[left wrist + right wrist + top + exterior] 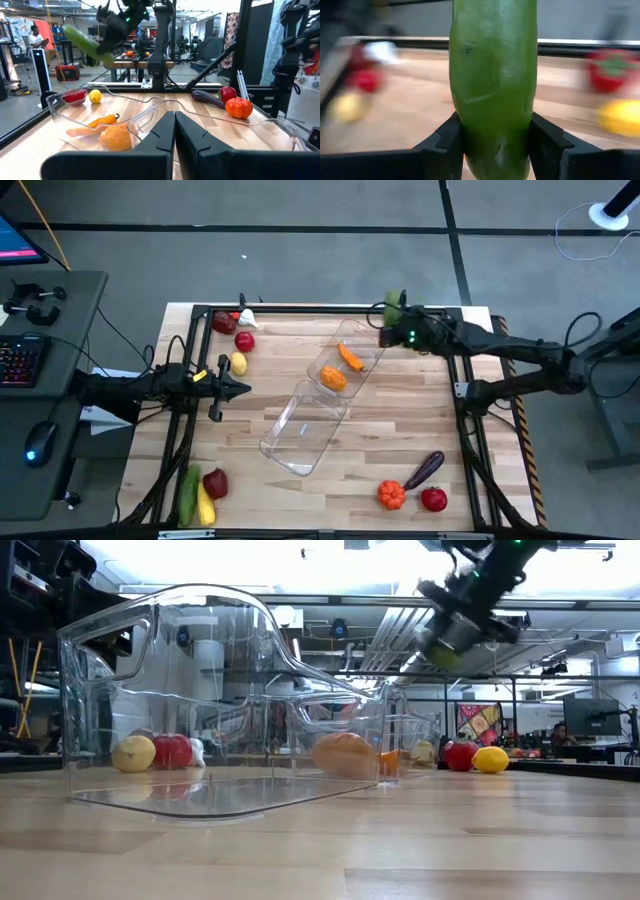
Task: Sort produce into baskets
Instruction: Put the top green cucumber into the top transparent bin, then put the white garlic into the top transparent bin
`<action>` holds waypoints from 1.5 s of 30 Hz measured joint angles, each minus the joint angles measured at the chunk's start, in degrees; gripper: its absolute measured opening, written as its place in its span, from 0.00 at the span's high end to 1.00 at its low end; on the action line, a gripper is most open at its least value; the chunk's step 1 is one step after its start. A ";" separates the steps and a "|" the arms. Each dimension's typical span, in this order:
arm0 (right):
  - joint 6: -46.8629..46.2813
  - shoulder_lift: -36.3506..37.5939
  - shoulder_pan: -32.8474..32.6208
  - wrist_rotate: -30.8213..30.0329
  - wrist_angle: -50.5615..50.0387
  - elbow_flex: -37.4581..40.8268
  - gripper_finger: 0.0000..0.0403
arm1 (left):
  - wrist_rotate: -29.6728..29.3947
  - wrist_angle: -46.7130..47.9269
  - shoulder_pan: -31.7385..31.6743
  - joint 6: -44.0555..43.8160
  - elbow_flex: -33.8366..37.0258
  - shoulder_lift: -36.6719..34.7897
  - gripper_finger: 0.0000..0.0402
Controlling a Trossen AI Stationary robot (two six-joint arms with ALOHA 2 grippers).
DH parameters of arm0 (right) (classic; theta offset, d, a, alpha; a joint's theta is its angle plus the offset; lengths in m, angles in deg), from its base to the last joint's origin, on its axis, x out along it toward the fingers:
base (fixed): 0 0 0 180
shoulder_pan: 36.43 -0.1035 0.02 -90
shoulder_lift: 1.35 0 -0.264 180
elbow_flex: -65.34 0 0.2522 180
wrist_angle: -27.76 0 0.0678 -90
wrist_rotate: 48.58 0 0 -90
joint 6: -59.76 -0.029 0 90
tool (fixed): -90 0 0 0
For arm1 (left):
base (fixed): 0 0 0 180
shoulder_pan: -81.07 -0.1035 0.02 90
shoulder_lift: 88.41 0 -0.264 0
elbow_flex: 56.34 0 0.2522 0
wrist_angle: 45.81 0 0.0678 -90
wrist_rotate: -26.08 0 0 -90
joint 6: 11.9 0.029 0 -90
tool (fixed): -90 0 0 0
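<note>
My right gripper [397,330] is shut on a green cucumber [492,75], high above the table's far edge, just beyond the far clear bin [362,340]. That bin holds an orange carrot [350,357] and a round orange piece [333,378]. The near clear bin [300,425] holds nothing and stands on its base end to end with the far one. The cucumber also shows in the left wrist view [85,42] and the low view [440,648]. My left gripper [240,388] is shut and holds nothing, high over the table's left, its tips [175,131] pointing at the bins. My right gripper pinches the cucumber's two sides [467,135] between its two fingers [547,145], near one of its ends. The cucumber runs across the fingers and sticks out well to one side. It is lifted clear of the table and tilted [75,35].
A red fruit [224,323], white garlic [247,318], a red fruit [244,341] and a potato [238,363] lie far left. A cucumber [189,492], a yellow piece [205,505] and a red piece [215,482] lie near left. A pumpkin [391,494], eggplant [423,470] and red fruit [433,499] lie near right.
</note>
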 joint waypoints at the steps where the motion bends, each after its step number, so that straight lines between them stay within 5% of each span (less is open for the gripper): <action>1: 0.71 -0.69 -1.34 0.36 2.72 0.00 0.63 | 0.00 0.00 0.00 0.00 0.02 0.02 1.00; 12: -0.58 -10.78 -5.28 8.55 11.04 0.00 0.39 | 0.00 0.00 -0.02 0.00 0.00 0.01 1.00; 21: -0.08 -10.59 -5.67 15.06 13.54 0.02 0.38 | -0.01 0.00 -0.02 0.00 0.01 0.01 1.00; 30: 4.84 -9.39 -5.67 21.24 36.77 0.00 0.37 | 0.00 0.00 -0.02 0.00 0.02 0.02 1.00; 37: 5.90 -9.57 -5.92 21.60 39.50 0.00 0.37 | -2.39 -1.55 0.00 -0.05 0.02 0.15 1.00; 40: 5.87 -9.59 -6.79 21.80 39.50 0.00 0.37 | -5.39 -8.10 0.04 -8.72 0.02 0.35 1.00; 45: 4.45 -9.59 -8.07 21.71 39.61 0.00 0.37 | -12.46 -32.73 0.01 -33.00 0.02 0.61 1.00</action>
